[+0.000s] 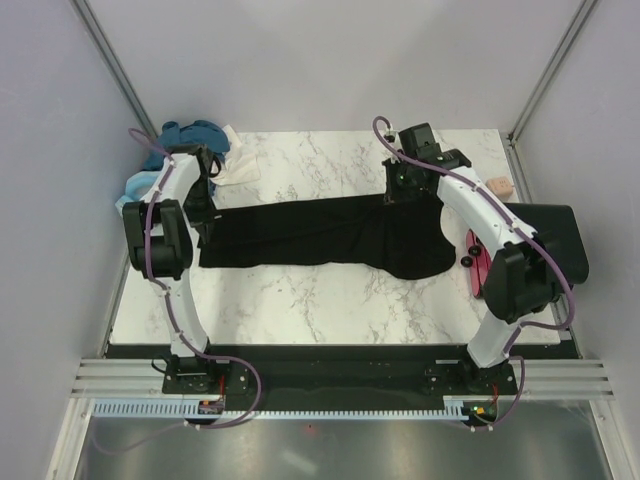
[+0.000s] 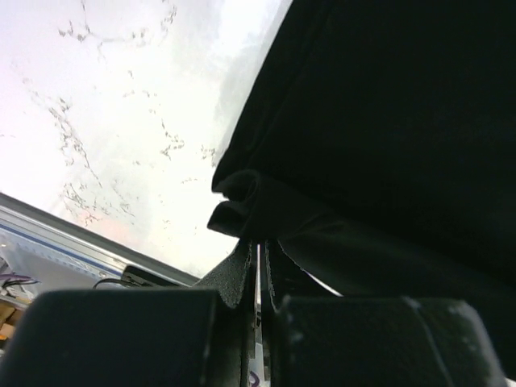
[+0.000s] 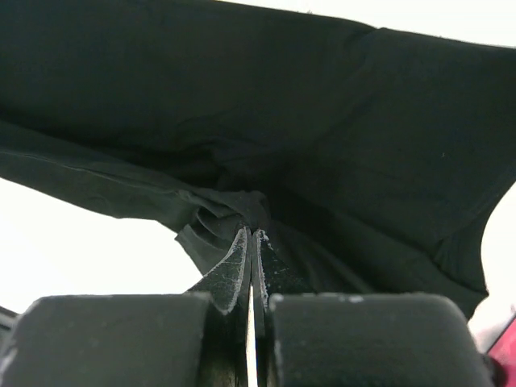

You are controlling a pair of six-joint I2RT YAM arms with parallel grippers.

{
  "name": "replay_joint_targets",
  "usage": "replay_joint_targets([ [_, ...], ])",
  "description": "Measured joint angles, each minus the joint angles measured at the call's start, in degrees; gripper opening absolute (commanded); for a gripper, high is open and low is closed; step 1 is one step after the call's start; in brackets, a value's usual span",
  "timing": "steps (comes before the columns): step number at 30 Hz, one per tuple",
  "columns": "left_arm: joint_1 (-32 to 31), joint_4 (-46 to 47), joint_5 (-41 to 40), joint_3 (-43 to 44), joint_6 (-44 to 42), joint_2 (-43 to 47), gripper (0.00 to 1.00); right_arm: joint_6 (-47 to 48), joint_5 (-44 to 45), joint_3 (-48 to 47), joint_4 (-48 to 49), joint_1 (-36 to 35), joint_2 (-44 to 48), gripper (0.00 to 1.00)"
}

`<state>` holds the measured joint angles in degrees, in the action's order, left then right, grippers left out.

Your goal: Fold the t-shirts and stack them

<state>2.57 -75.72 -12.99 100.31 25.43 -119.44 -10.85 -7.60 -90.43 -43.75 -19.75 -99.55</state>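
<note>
A black t-shirt (image 1: pixel 320 235) is stretched across the middle of the marble table, hanging between both grippers. My left gripper (image 1: pixel 203 205) is shut on its bunched left edge (image 2: pixel 242 205). My right gripper (image 1: pixel 400 180) is shut on a gathered fold at its right end (image 3: pixel 242 210). A sleeve and lower part of the shirt (image 1: pixel 415 255) droop toward the near right. In both wrist views the jaws are pressed together with black cloth pinched at the tips. A pile of teal-blue, light blue and white shirts (image 1: pixel 195 140) lies at the far left corner.
A small pinkish-beige block (image 1: pixel 498 186) sits at the far right. A black slab (image 1: pixel 550 235) and a pink object with black wheels (image 1: pixel 478 260) lie at the right edge. Grey walls close in the table on three sides.
</note>
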Motion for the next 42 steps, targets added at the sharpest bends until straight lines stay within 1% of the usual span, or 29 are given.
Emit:
replay_joint_targets([
  [5,0.2,-0.7,-0.6,3.3,0.0,-3.3,0.02,0.7,1.2,-3.5,-0.1,0.0,-4.6,0.0],
  [11,0.9,-1.0,-1.8,6.6,0.0,-4.2,0.02,1.3,1.7,-8.9,0.2,0.0,-9.1,0.0],
  [18,1.2,-1.1,-1.8,12.4,0.0,-9.7,0.02,1.7,3.5,-9.4,-0.1,0.0,-12.2,0.0],
  [27,1.2,-1.1,-0.1,15.5,-0.2,-14.1,0.02,1.7,6.9,-10.3,-1.3,0.0,-15.0,0.0],
  [28,1.2,-1.1,0.1,15.7,-0.4,-14.5,0.03,1.7,7.2,-10.6,-1.3,0.1,-15.4,0.0],
  [30,1.2,-1.1,0.2,15.9,-0.6,-15.1,0.07,1.7,7.6,-11.7,-1.4,0.2,-16.4,0.0],
  [31,1.2,-1.0,0.3,16.0,-0.7,-15.4,0.11,1.7,7.7,-12.2,-1.4,0.2,-16.9,0.02],
  [32,1.2,-1.1,0.3,16.0,-0.7,-15.6,0.12,1.7,7.8,-12.6,-1.5,0.3,-17.4,0.06],
  [34,1.2,-1.1,0.7,16.3,-0.9,-16.0,0.13,1.7,8.1,-13.1,-1.5,0.3,-18.2,0.16],
  [36,1.2,-1.2,0.7,17.0,-0.9,-16.1,0.14,1.5,8.8,-13.4,-1.5,0.4,-18.6,0.2],
  [37,1.2,-1.2,0.7,17.5,-0.9,-16.2,0.15,1.5,9.0,-13.4,-1.5,0.4,-18.7,0.24],
  [38,1.2,-1.3,0.7,17.9,-0.9,-16.2,0.16,1.5,9.4,-13.6,-1.5,0.4,-18.8,0.26],
  [39,1.2,-1.3,0.7,18.6,-0.9,-16.2,0.25,1.5,9.8,-13.9,-1.5,0.5,-18.8,0.28],
  [40,1.2,-1.3,0.5,19.3,-0.9,-16.2,0.27,1.4,10.2,-14.1,-1.3,0.5,-18.8,0.29],
  [42,1.2,-0.9,0.0,20.0,-1.0,-15.9,0.27,1.2,10.9,-14.2,-0.6,0.5,-18.8,0.29],
])
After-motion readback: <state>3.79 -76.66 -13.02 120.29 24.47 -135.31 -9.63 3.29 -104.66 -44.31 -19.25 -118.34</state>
